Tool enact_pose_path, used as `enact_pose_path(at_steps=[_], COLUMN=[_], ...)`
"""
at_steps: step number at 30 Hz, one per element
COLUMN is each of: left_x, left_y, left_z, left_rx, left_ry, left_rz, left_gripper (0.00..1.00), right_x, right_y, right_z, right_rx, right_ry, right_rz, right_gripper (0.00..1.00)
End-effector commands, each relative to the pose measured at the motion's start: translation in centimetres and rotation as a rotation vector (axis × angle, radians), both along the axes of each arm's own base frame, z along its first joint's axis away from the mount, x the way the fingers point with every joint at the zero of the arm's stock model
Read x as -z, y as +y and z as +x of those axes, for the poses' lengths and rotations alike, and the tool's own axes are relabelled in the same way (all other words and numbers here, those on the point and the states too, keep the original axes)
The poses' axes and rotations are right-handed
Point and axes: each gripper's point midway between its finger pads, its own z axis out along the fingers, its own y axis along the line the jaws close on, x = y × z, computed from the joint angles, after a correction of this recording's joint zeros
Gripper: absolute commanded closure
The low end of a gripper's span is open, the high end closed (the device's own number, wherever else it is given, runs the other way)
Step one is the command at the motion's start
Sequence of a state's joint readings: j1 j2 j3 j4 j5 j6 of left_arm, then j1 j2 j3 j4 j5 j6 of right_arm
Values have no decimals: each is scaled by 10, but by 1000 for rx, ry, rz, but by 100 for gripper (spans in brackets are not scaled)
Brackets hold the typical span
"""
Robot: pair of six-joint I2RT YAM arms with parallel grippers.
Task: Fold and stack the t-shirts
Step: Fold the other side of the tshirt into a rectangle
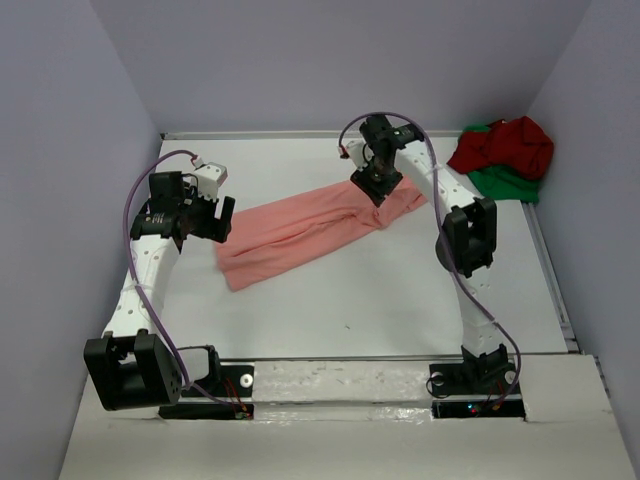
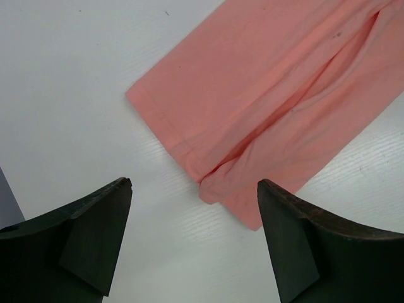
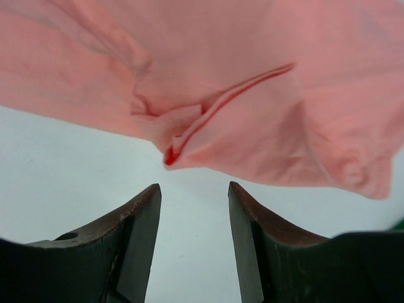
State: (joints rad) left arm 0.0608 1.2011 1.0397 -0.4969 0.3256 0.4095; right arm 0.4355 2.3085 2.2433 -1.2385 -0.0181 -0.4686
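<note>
Salmon-pink shirt [image 1: 300, 235] lies as one long diagonal band: left gripper [image 2: 196, 184] wide open, empty, beside its hem end; right gripper [image 3: 194, 189] half-parted, empty, at the other.

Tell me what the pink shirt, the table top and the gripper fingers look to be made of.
Pink shirt: soft matte knit cloth, likely cotton jersey; it creases, folds limply and shows a stitched hem. Table top: hard white board, faintly grained, perhaps painted wood or laminate. Fingers: rigid matte black, probably moulded or printed plastic; the exact kind is unclear.
</note>
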Motion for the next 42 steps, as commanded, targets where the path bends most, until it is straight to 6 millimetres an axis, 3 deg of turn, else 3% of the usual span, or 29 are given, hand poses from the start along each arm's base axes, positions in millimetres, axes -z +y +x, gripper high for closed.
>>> enact_pose_path(at_steps=[1,2,5,10,20,32,42], left_x=[-8,-7,-7,-5,-1,6,11], left_y=[-1,-1,0,2,4,7,9], left_z=[-1,-1,-2,-3,-4,0,3], left_rx=[2,1,-4,-7,-15,-27,-31], left_ry=[-38,-37,-36,-38,-27,1,20], left_rz=[-1,0,5,11,12,13,13], left_gripper=[10,10,10,10,9,9,9], right_x=[-76,-82,-47,-12,17,4,0], right_y=[-11,-15,-24,-33,-35,-16,-5], right_z=[33,43,40,44,68,99,99], right_rx=[14,27,15,39,39,41,44], right_ry=[-302,-369,-315,-273,-265,-347,-338], right_rz=[-30,-53,-126,-167,-176,-114,-50], right_gripper=[46,44,44,44,45,45,45])
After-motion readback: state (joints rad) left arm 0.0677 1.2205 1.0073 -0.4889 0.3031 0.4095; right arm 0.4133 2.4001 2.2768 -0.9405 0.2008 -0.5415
